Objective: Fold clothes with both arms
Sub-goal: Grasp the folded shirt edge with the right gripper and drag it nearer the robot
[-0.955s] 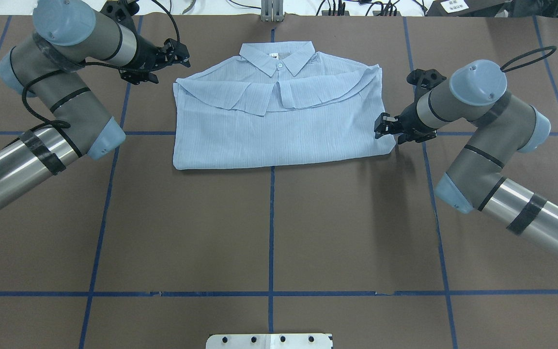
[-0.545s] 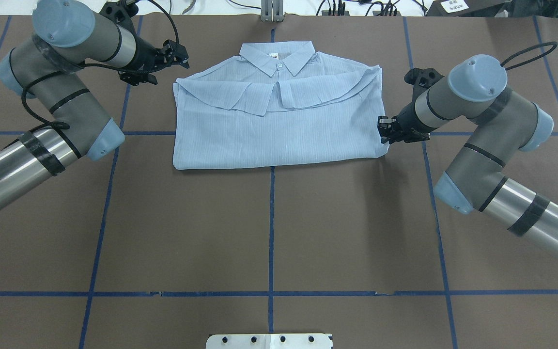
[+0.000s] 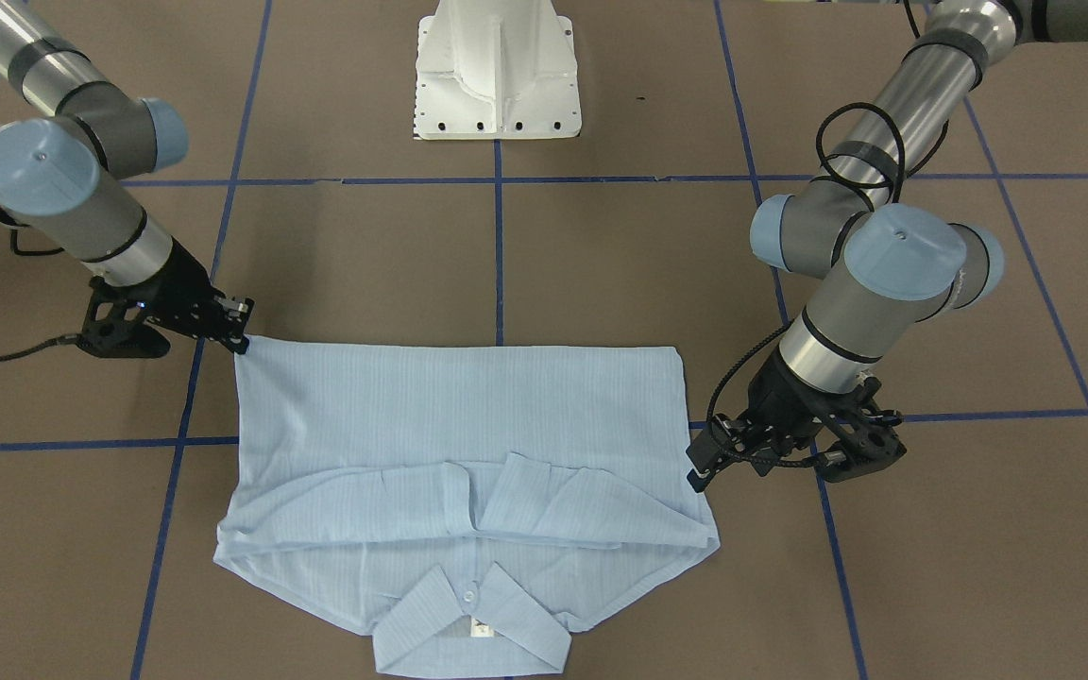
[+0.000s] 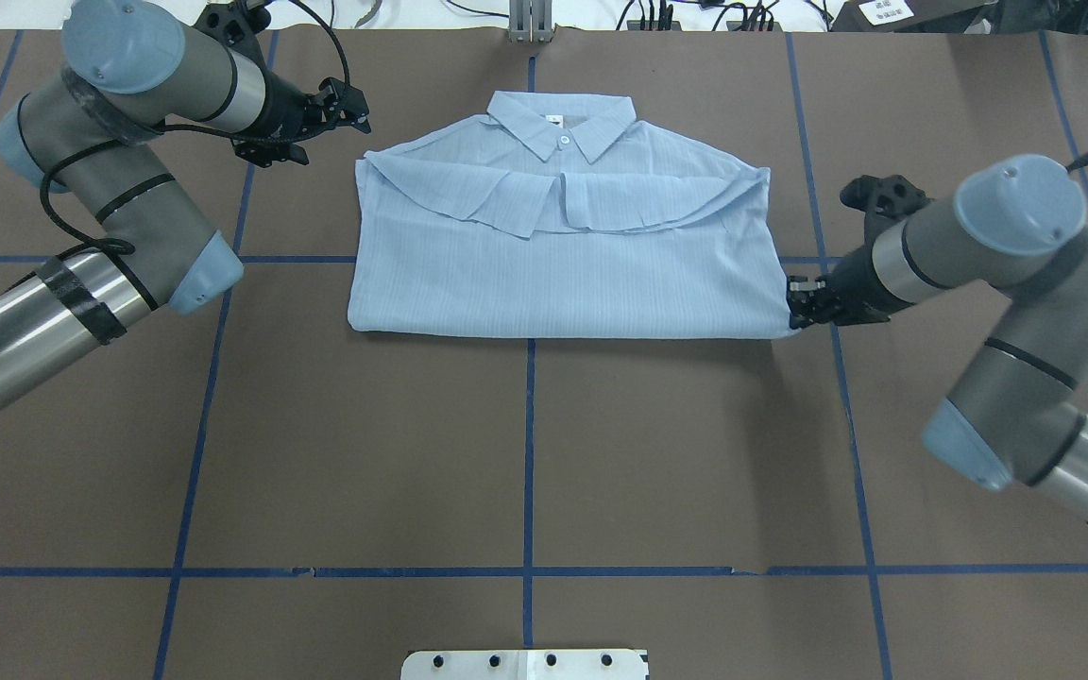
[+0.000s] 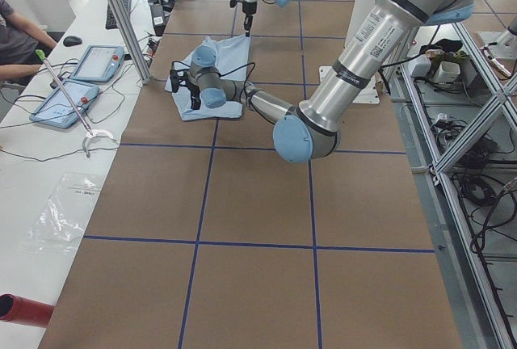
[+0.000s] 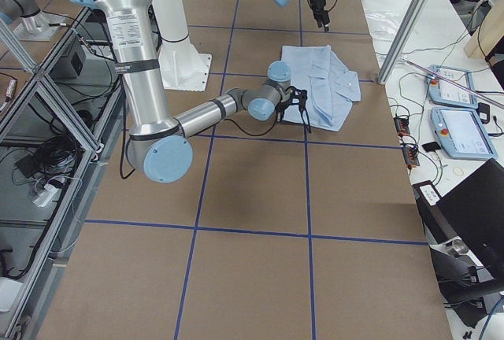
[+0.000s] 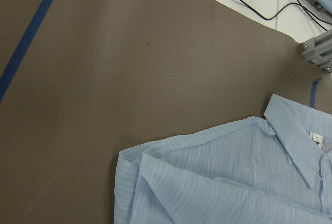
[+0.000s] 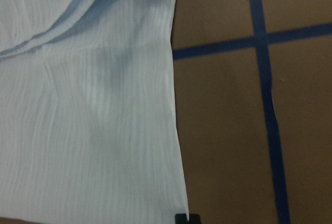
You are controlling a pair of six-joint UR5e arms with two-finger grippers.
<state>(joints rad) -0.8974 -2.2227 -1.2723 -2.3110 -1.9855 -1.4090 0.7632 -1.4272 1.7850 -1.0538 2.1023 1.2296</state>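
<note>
Across the lower middle of the front-facing view, the shirt (image 3: 450, 416) is lying folded flat on the table (image 3: 601, 264). Its collar (image 3: 468, 633) is reaching the bottom edge. The label (image 3: 480, 627) is showing no writing that can be read. At frame left, the right gripper (image 3: 240, 332) is pinching the shirt's upper left corner. At frame right, the left gripper (image 3: 701, 465) is hanging just beside the shirt's right edge, fingers parted and holding nothing. It is not touching the cloth.

Overhead, the shirt is sitting in the upper middle with its collar toward the top. The right gripper (image 4: 794, 310) is clamping the lower right corner, and its arm is running off the right edge. The left gripper (image 4: 353, 106) is hovering near the shirt's upper left shoulder, apart from it, jaws spread.

From the left side view, the near arm's wrist is covering part of the shirt (image 5: 212, 74), and both grippers are showing too small to judge. The right side view is giving no more.

On the left wrist view, the shoulder and collar are filling the lower right, no fingers are showing, and the label (image 7: 317, 138) is bearing one small dark mark that I cannot read.

On the right wrist view, blurred cloth is filling the left half. Only two black fingertips are peeking in at the bottom edge, touching the corner.
</note>
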